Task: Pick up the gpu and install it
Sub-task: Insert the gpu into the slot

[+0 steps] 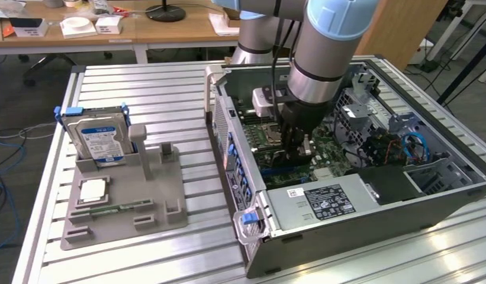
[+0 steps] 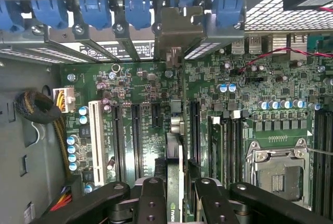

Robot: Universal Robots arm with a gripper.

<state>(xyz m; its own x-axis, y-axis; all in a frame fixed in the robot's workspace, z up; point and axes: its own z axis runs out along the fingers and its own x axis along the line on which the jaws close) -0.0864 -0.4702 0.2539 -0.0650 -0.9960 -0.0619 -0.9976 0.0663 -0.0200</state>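
Note:
My gripper (image 2: 177,206) is down inside the open computer case (image 1: 251,148), shut on the gpu (image 2: 176,146). The card is seen edge-on, running between my two black fingers (image 2: 151,203) toward the rear wall of the case. Its silver bracket (image 2: 178,28) stands against the row of rear slot openings, between the blue clips (image 2: 135,10). The card stands upright over the green motherboard (image 2: 223,83), in line with the long black expansion slots (image 2: 136,135). Whether its edge sits in a slot I cannot tell. In the exterior view the gripper (image 1: 294,148) hangs over the middle of the board.
Left of the case, a grey holder (image 1: 167,195) carries a silver hard drive (image 1: 100,139), a processor chip (image 1: 93,190) and a green memory stick (image 1: 108,208). The power supply (image 1: 322,201) fills the case's near end. A CPU socket (image 2: 276,169) lies beside the slots.

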